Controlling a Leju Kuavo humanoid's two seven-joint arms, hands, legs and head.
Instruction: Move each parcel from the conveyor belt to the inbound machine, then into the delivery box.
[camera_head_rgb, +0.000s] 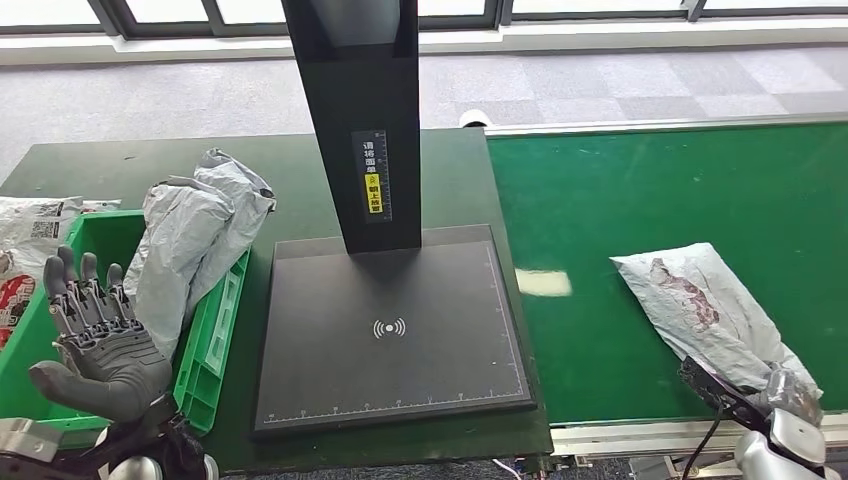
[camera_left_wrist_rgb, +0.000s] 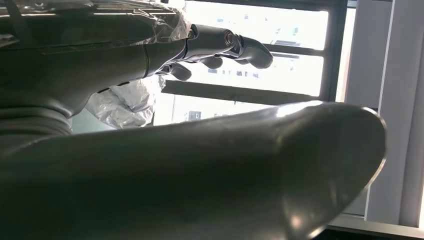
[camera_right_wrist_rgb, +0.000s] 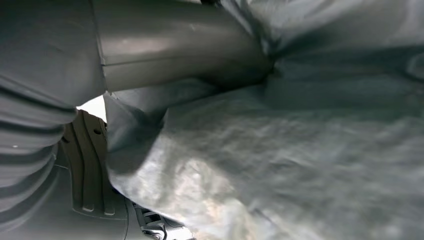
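Note:
A grey plastic parcel (camera_head_rgb: 700, 300) with a dark red print lies on the green conveyor belt (camera_head_rgb: 650, 190) at the right. My right hand (camera_head_rgb: 765, 420) is at its near corner; its thumb (camera_right_wrist_rgb: 175, 45) presses into the crumpled grey parcel (camera_right_wrist_rgb: 300, 150), which folds around it. A second grey parcel (camera_head_rgb: 195, 240) hangs over the right wall of the green delivery box (camera_head_rgb: 215, 340). My left hand (camera_head_rgb: 100, 340) hovers above the box, palm up, fingers (camera_left_wrist_rgb: 225, 45) spread and holding nothing, with the grey parcel (camera_left_wrist_rgb: 125, 102) beyond it.
The inbound machine's black scan plate (camera_head_rgb: 390, 330) lies between box and belt, its black post (camera_head_rgb: 365, 120) rising at the back. White printed parcels (camera_head_rgb: 30, 225) lie outside the box at far left. The belt's metal frame (camera_head_rgb: 640, 435) runs along the near edge.

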